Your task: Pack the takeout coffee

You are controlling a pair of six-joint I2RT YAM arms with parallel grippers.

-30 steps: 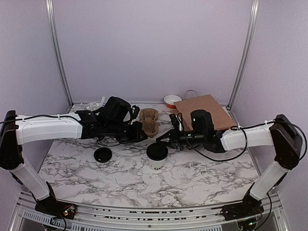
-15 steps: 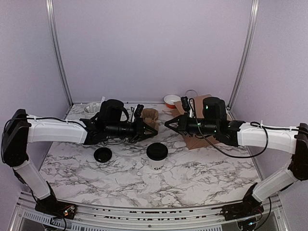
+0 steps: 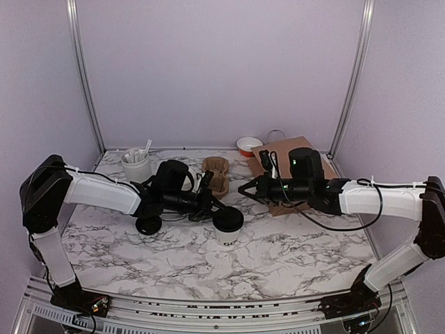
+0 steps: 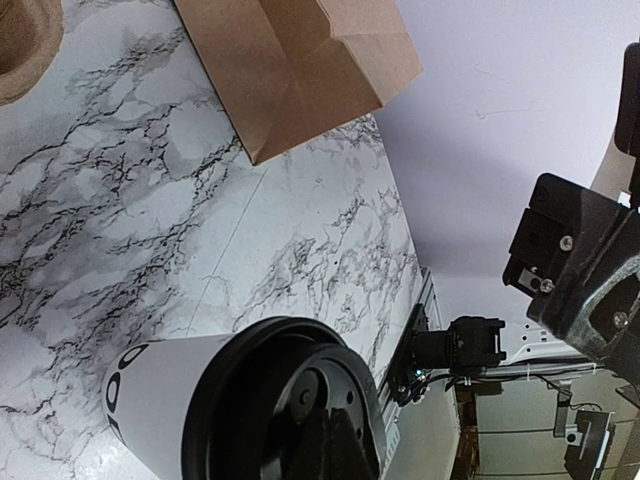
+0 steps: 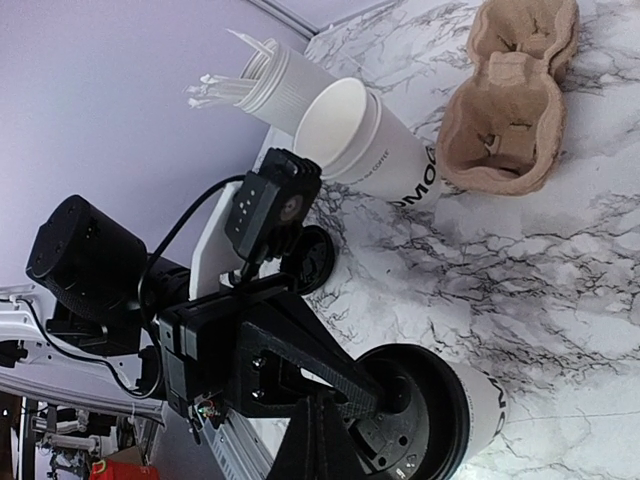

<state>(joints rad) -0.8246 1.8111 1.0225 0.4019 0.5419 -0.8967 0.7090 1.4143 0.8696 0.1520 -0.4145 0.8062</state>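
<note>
1. Top view, layout: the cup (image 3: 227, 227) stands upright mid-table with its lid (image 3: 227, 218) fitted. The tray (image 3: 217, 175) lies just behind it, not touching. The bag (image 3: 295, 163) lies flat at the rear right of the table (image 3: 299, 247).
2. Top view, arms: the left gripper (image 3: 218, 207) points at the lid's left rim, fingers together and holding nothing. The right gripper (image 3: 242, 190) hovers behind and right of the cup, apart from it, fingers together and empty.
3. Left wrist view: the closed fingertips (image 4: 335, 445) sit over the lid. Black tip against black lid, so contact cannot be confirmed.
4. Right wrist view: the right gripper's closed fingers (image 5: 318, 440) aim at the lidded cup (image 5: 470, 400). The left gripper (image 5: 365, 393) converges on the lid from the other side. A second, lidless cup (image 5: 375, 150) stands beside the canister (image 5: 265, 80), and a spare lid (image 5: 312, 258) lies nearby.
5. Step in hand (judgement): the lid is probably being pressed or checked. Packing proper is not yet begun, since the cup sits in neither tray nor bag.
6. Next move (judgement):
   - Part one gripper's fingers wide enough to span the cup wall.
   - Grip below the lid and keep the cup upright.
   - Lower it squarely into a tray well.
   - The flat bag needs opening first if it is the destination.
</note>
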